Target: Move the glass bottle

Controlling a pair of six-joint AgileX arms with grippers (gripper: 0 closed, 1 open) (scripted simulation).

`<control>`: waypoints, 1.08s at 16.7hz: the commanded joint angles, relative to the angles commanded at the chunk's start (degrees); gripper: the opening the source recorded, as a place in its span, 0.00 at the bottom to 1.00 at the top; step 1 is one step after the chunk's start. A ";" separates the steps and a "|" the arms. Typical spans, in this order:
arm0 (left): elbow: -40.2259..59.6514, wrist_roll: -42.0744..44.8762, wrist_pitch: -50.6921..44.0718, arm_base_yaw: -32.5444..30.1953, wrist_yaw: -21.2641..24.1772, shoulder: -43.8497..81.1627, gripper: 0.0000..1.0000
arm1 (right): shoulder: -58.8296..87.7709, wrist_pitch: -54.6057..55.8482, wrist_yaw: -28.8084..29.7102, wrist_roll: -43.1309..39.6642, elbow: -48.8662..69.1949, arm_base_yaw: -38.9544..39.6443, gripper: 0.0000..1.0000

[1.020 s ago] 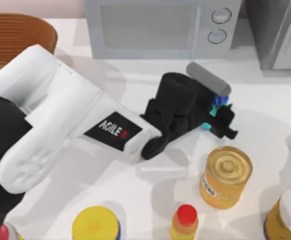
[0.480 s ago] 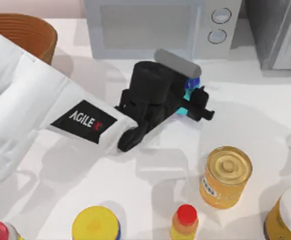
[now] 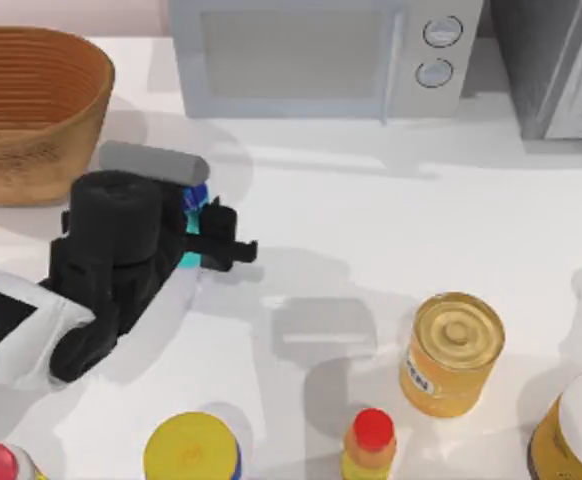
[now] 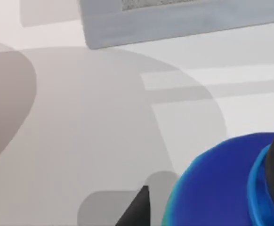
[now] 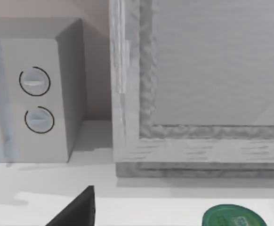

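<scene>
White counter (image 3: pixel 371 230): left pincer (image 3: pixel 209 232) pinching the glass bottle (image 3: pixel 193 205) just right of the wicker basket (image 3: pixel 31 110), apparently mid-carry; next move calls for carrying it further left before releasing.

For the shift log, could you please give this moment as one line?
left gripper shut on glass bottle | beside basket | right arm parked

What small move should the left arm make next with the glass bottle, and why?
Probably carry it a little further left, still gripped. The left gripper holds the glass bottle close beside the wicker basket, over bare surface far from the gold can, and is still moving it left.
</scene>
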 joint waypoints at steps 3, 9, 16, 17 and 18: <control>-6.84 -2.66 1.65 4.90 -4.73 -6.52 0.00 | 0.00 0.00 0.00 0.00 0.00 0.00 1.00; -8.30 -3.75 2.41 5.89 -5.74 -7.63 0.00 | 0.00 0.00 0.00 0.00 0.00 0.00 1.00; -4.72 -3.36 8.01 7.15 -4.64 1.39 0.00 | 0.00 0.00 0.00 0.00 0.00 0.00 1.00; -4.15 -3.21 8.89 7.31 -4.40 2.94 0.00 | 0.00 0.00 0.00 0.00 0.00 0.00 1.00; -3.58 -3.13 9.81 7.52 -4.20 4.31 0.00 | 0.00 0.00 0.00 0.00 0.00 0.00 1.00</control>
